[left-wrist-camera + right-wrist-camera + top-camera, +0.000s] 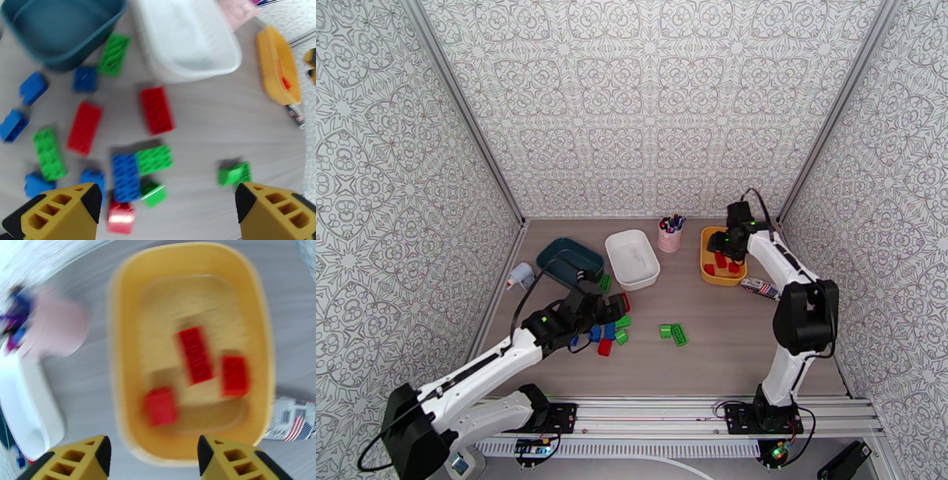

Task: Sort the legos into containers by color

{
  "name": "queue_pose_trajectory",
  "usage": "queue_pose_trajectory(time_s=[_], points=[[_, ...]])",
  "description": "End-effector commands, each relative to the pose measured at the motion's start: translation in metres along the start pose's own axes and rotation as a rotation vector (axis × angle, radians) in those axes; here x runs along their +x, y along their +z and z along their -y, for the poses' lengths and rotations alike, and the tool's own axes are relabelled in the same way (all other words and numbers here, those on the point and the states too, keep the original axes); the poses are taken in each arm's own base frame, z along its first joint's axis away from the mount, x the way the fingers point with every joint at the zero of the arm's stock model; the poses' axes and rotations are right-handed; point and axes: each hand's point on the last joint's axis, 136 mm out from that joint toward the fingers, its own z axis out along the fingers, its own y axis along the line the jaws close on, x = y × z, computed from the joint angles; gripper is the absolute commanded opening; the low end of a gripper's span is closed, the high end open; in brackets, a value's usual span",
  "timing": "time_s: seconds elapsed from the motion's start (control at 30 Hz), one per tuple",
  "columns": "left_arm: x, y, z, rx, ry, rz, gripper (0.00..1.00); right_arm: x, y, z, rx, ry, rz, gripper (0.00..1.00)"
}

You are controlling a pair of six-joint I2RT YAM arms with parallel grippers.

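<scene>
Red bricks (195, 354): three are seen inside the yellow tub (118, 338), at the far right of the worktop (727, 347); at least three more red ones are left loose.
Right pincer (154, 449): held above the yellow tub, jaws apart, nothing gripped.
Left pincer (168, 199): held over the loose pile (126, 177), jaws spread wide, nothing between them.
Loose pile: blue, green and red bricks are mixed on the worktop just in front of the teal tub (569, 262) and the white tub (632, 258); a green pair (679, 335) lies apart toward the middle.
Teal tub: no brick is seen inside (its interior is only partly visible).
White tub: no brick is seen inside.
Done: red is partly sorted into yellow.
Left: blue and green are judged not yet started, so most of the bricks remain to be sorted.
</scene>
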Motion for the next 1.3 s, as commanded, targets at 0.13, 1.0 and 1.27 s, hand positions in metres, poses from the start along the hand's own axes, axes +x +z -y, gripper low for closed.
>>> queue_pose_trajectory(time_s=[0.13, 1.0, 1.27], points=[[0.045, 0.004, -0.051, -0.127, -0.089, -0.099, 0.94, 0.082, -0.005, -0.090, -0.094, -0.182, -0.063, 0.66], [0.038, 0.007, -0.094, -0.060, -0.351, -0.075, 0.99, 0.231, 0.091, -0.238, -0.013, -0.552, -0.219, 0.71], [0.040, 0.004, -0.097, -0.055, -0.362, -0.070, 0.99, 0.238, 0.105, -0.235, 0.009, -0.553, -0.232, 0.60]])
